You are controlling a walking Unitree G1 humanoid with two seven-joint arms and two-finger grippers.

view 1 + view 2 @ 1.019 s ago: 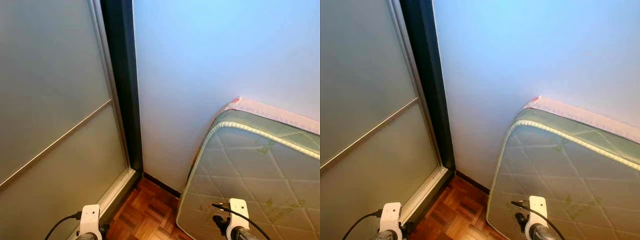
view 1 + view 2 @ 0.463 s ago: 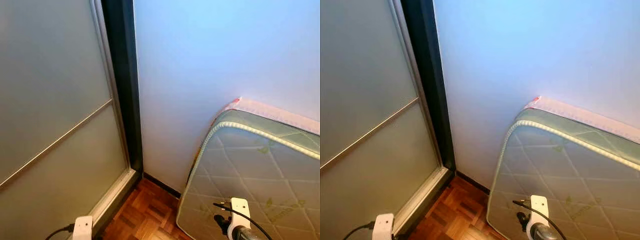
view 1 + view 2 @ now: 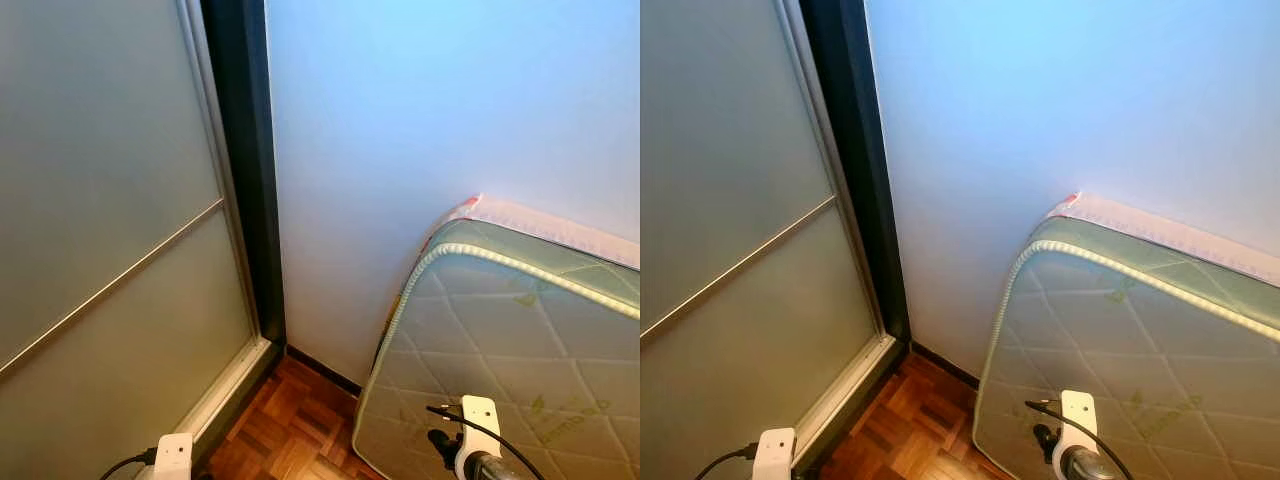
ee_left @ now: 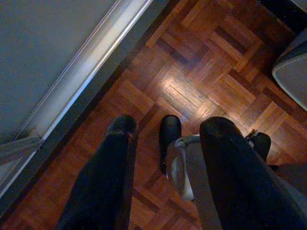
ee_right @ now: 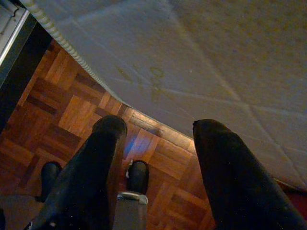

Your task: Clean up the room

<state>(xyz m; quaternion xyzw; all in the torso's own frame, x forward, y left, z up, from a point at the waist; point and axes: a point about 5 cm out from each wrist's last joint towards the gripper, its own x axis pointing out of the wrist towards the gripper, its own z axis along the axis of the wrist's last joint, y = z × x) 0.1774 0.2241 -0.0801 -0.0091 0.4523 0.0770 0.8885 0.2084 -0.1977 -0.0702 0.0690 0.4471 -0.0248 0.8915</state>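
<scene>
We face a room corner: a frosted sliding door (image 3: 110,230) on the left, a pale wall (image 3: 430,110) ahead, and a green quilted mattress (image 3: 510,360) leaning upright against that wall on the right. Our left end effector (image 4: 165,132) hangs over the parquet floor (image 4: 201,72), fingers apart, holding nothing. Our right end effector (image 5: 153,129) is likewise spread and empty, near the mattress's lower edge.

My left gripper (image 4: 165,127) hangs with its two black fingers (image 4: 108,167) spread apart over the parquet floor (image 4: 192,72), a pale sliding-door track (image 4: 91,62) along one side and a mattress corner (image 4: 292,67) at the edge.
</scene>
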